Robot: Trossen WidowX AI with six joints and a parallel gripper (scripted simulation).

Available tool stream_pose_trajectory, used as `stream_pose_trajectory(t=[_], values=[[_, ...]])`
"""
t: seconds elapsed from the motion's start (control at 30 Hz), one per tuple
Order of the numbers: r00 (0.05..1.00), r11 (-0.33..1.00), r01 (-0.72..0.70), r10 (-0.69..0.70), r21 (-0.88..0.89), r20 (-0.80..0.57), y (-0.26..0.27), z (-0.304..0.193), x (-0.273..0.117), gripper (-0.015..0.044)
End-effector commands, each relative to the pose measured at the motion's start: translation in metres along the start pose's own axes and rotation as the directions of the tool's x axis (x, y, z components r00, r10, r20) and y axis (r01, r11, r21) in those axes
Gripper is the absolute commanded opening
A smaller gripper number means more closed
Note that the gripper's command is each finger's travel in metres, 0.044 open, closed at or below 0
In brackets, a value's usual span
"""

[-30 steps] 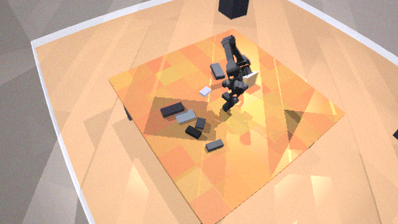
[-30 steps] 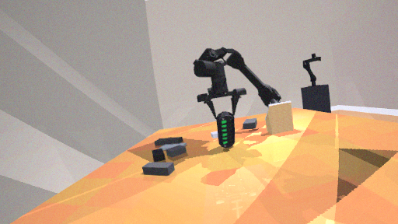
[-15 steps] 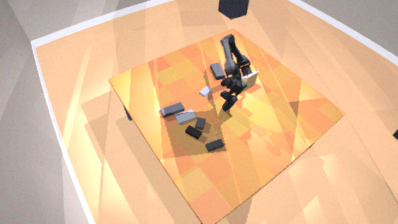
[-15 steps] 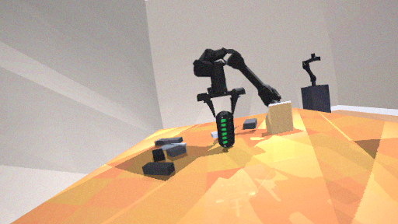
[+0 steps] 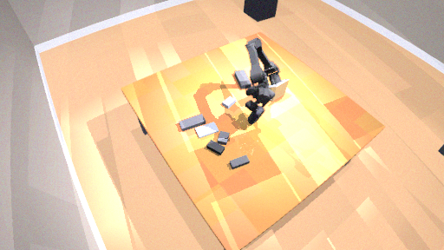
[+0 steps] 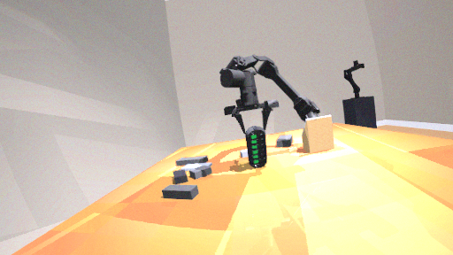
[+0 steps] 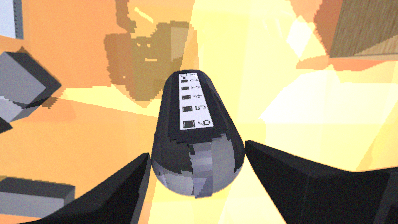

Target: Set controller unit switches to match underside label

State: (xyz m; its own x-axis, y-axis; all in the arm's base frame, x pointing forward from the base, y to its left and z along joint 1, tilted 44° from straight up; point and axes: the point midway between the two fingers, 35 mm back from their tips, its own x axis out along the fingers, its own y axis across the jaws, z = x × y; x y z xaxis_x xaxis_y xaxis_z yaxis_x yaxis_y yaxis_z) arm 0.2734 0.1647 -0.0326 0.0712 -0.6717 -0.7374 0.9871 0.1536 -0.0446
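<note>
While the top view shows the bench (image 5: 323,152) with the arm reaching over it, the exterior view shows the gripper (image 6: 256,121) (image 7: 198,151) pinching the controller unit (image 6: 255,144) (image 7: 197,145) upright, green switch ends outward, and the wrist view shows its label (image 7: 193,102), whose squares look mostly filled, perhaps.

There are two robot arms (image 5: 255,65) (image 6: 285,86) (image 6: 352,82), one table (image 5: 173,93) (image 6: 265,217) (image 7: 110,140) and one switch box (image 5: 257,115) (image 6: 249,150) (image 7: 216,122) with six switches (image 6: 254,147). The smaller pieces come to five grey or black blocks (image 5: 243,79) (image 5: 192,122) (image 5: 223,135) (image 5: 215,148) (image 5: 239,161) (image 6: 284,141) (image 6: 180,192) (image 7: 22,80) (image 7: 35,204), two white ones (image 5: 229,102) (image 5: 206,129) (image 6: 244,153) (image 7: 6,20) and one wooden block (image 5: 279,92) (image 6: 319,134) (image 7: 367,27).
</note>
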Motion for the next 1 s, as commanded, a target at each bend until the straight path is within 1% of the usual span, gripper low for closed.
stream_pose_trajectory(t=[0.0, 0.97], values=[[1.000, 1.000, 0.006, -0.006, 0.000, 0.011, 0.000, 0.007, 0.001, 0.0336], [1.000, 1.000, 0.007, -0.007, -0.001, 0.013, 0.000, 0.033, -0.001, 0.0335]])
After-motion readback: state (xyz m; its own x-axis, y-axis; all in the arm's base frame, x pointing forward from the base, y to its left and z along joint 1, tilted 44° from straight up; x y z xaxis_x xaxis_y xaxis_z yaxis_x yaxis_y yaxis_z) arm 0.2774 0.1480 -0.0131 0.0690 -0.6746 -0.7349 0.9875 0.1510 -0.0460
